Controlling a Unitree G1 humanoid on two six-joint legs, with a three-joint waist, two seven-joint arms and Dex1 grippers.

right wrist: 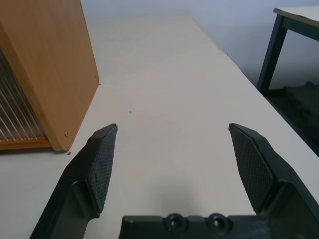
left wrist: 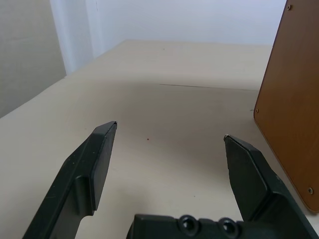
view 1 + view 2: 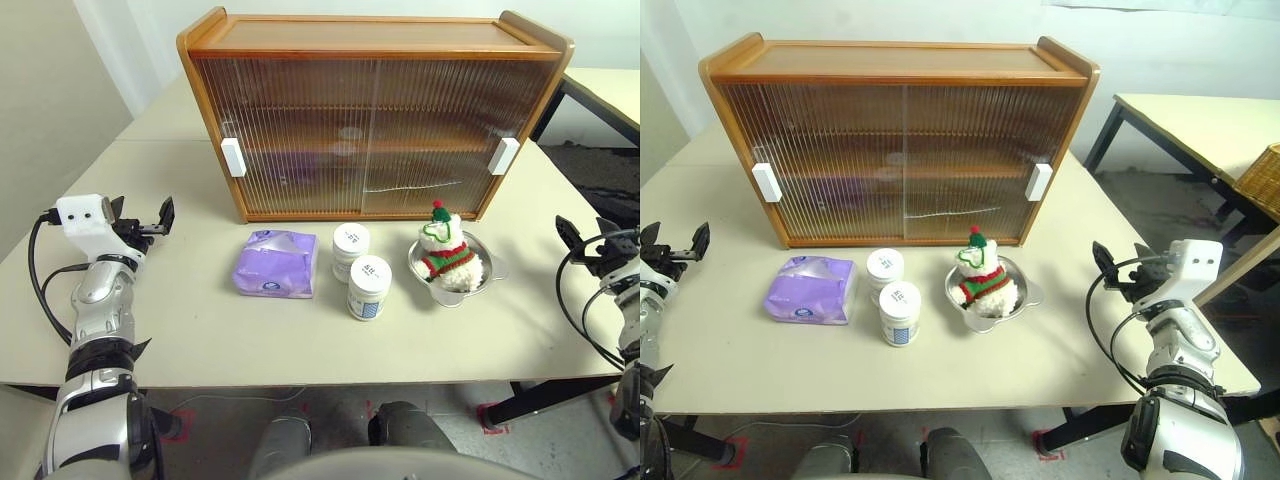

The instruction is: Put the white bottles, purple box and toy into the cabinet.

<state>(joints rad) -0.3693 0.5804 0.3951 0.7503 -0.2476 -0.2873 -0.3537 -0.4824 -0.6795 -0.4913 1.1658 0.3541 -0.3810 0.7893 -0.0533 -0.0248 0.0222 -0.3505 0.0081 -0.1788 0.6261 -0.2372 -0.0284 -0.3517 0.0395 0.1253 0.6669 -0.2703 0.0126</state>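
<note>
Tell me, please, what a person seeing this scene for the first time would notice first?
The large wooden cabinet at the back of the table, its ribbed sliding doors closed. In front of it lie a purple box, two white bottles and a knitted toy sitting in a steel bowl. Both end effectors, left and right, are open at the table's sides.

A beige worktop stands before a white wall; far right, a second table with dark legs over grey floor.

Brown cabinet showing ribbed translucent doors; lilac box; 2 white bottles; red-and-green striped white toy.
</note>
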